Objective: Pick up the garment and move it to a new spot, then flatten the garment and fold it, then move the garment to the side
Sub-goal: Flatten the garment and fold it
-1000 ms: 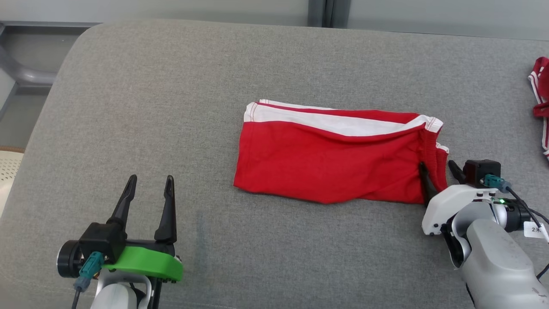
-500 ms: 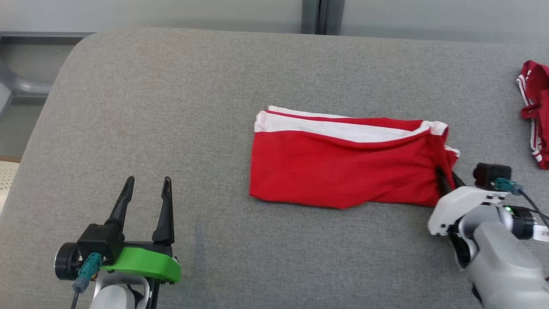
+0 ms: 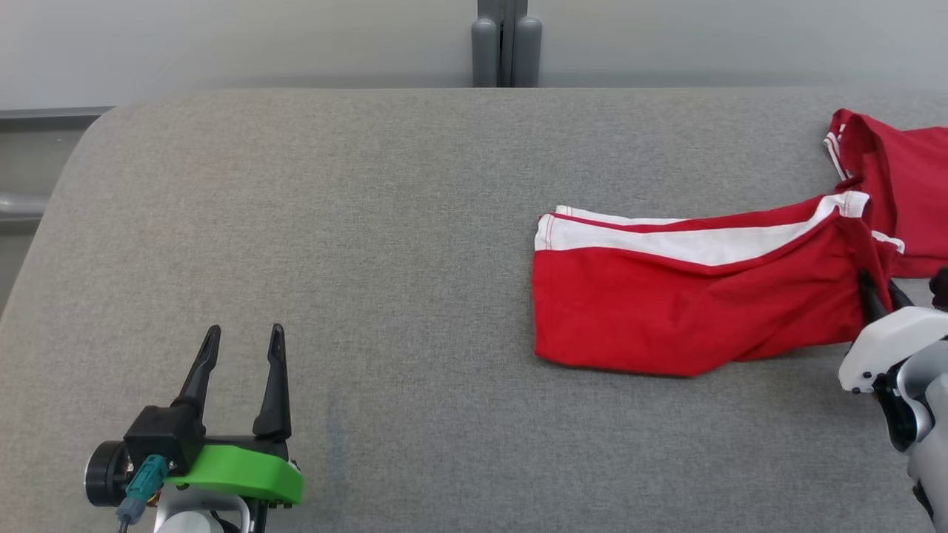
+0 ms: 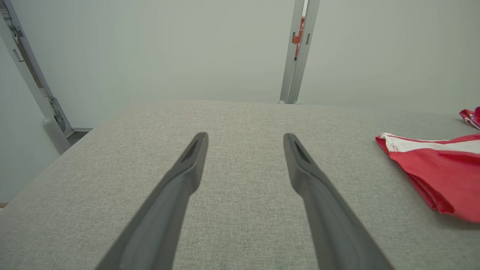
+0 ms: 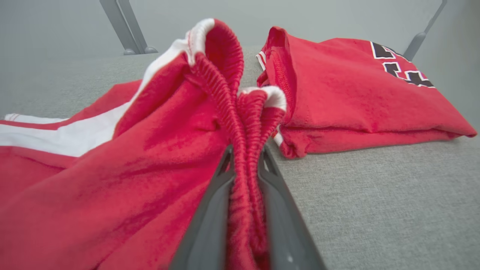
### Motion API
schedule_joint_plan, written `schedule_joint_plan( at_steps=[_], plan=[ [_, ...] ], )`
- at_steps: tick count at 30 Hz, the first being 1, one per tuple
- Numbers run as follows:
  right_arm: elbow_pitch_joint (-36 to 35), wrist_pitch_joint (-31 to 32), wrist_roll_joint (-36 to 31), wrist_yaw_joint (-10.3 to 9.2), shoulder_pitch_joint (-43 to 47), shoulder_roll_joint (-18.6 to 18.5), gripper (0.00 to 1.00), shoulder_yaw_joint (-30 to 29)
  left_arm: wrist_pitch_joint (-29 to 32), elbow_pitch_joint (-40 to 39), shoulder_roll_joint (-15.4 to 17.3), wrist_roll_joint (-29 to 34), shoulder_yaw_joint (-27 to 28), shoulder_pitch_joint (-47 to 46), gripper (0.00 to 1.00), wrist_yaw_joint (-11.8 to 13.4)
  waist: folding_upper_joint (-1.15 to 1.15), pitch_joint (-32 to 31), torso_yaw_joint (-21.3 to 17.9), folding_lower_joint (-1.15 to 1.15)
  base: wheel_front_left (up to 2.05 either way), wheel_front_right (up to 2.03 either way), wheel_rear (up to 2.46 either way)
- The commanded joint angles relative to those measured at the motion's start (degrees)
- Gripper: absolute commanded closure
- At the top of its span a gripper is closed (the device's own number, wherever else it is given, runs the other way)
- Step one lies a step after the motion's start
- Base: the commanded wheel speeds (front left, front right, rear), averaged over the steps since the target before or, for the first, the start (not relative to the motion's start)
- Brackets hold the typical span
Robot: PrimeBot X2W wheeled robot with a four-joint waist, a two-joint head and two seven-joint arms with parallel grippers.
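1. Closest to me, at the near left of the grey fabric-covered counter (image 3: 370, 222), the left claw (image 3: 245, 329) hovers with its two dark fingers spread wide and nothing between them. In its own wrist view the left claw (image 4: 245, 137) frames only bare grey cloth.
2. At the near right edge, the right claw (image 3: 880, 292) reaches in from a white wrist housing. Its fingers are pressed together on the garment, pinching the bunched elastic waistband.
3. The right wrist view shows that grip plainly: the right claw (image 5: 245, 152) has the gathered red band squeezed between both fingers, and the fabric rises in a ridge just beyond the tips.
4. The garment (image 3: 666, 311), a pair of red shorts with a white stripe along its far edge, lies on the right half of the counter. Its left end rests flat, while its right end is pulled up towards the claw. From the left wrist view the garment (image 4: 438, 176) sits well off to the right.
5. Just beyond it, at the far right of the counter, lies a second red garment (image 3: 903, 170), folded, with its edge touching or nearly touching the shorts. The right wrist view shows black and white lettering (image 5: 401, 67) on it.
6. Farthest back, a grey post (image 3: 507, 44) stands against a pale wall behind the counter's far edge.
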Motion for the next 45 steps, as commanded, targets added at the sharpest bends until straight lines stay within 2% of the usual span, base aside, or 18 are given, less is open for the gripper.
schedule_joint_plan(
  at_steps=[1,11,19,27,34,35,36,37,41,45],
  plan=[
    [-1.4,0.5,1.1,-0.12,-0.5,0.3,1.00,0.9,-0.2,0.1,0.0,0.3,0.2,0.7,0.00,-0.1,0.00,-0.6,-0.9,0.00,0.00,0.00,0.00],
    [-12.6,7.5,9.3,-0.11,-0.3,3.3,1.00,7.0,-0.2,0.7,-0.1,0.2,0.1,0.8,0.00,-0.1,0.00,-1.6,-1.8,0.00,0.00,0.00,0.00],
    [-19.8,15.4,16.8,-0.10,-0.9,8.2,1.00,9.4,-0.2,1.1,-0.3,0.0,-0.2,0.7,0.00,-0.1,0.00,-1.5,-1.1,0.00,0.00,0.00,0.00],
    [-19.4,19.1,16.8,-0.08,-2.9,13.9,1.00,10.1,-0.2,1.4,-0.5,-0.1,-1.0,-0.4,0.00,-0.1,0.00,-0.4,0.7,0.00,0.00,0.00,0.00],
    [-14.9,18.0,13.5,-0.08,-4.7,17.7,1.00,9.8,-0.2,1.8,-0.6,-0.3,-1.8,-1.5,0.00,-0.1,0.00,0.8,2.5,0.00,0.00,0.00,0.00],
    [-14.1,17.7,12.8,-0.07,-4.7,17.9,0.95,9.9,-0.2,1.9,-0.6,-0.4,-1.9,-1.6,0.00,-0.1,0.00,0.8,2.7,0.00,0.00,0.00,0.00],
    [-13.4,17.1,11.8,-0.08,-4.9,18.2,0.29,10.2,-0.2,2.1,-0.6,-0.4,-2.0,-1.7,0.00,-0.1,0.00,0.9,2.9,0.00,0.00,0.00,0.00],
    [-12.8,16.7,11.2,-0.08,-4.9,18.3,0.00,10.4,-0.2,2.1,-0.6,-0.4,-2.0,-1.7,0.00,-0.1,0.00,0.8,3.0,0.00,0.00,0.00,0.00],
    [-12.6,13.7,9.4,-0.08,-4.3,17.4,0.00,11.4,-0.2,2.4,-0.6,-0.5,-1.6,-1.2,0.00,-0.1,0.00,0.2,3.1,0.00,0.00,0.00,0.00],
    [-15.3,9.3,8.5,-0.08,-2.6,15.0,0.00,12.9,-0.2,2.3,-0.6,0.0,-0.6,0.1,0.00,0.3,0.00,-1.1,2.2,0.00,0.00,0.00,0.00]
  ],
)
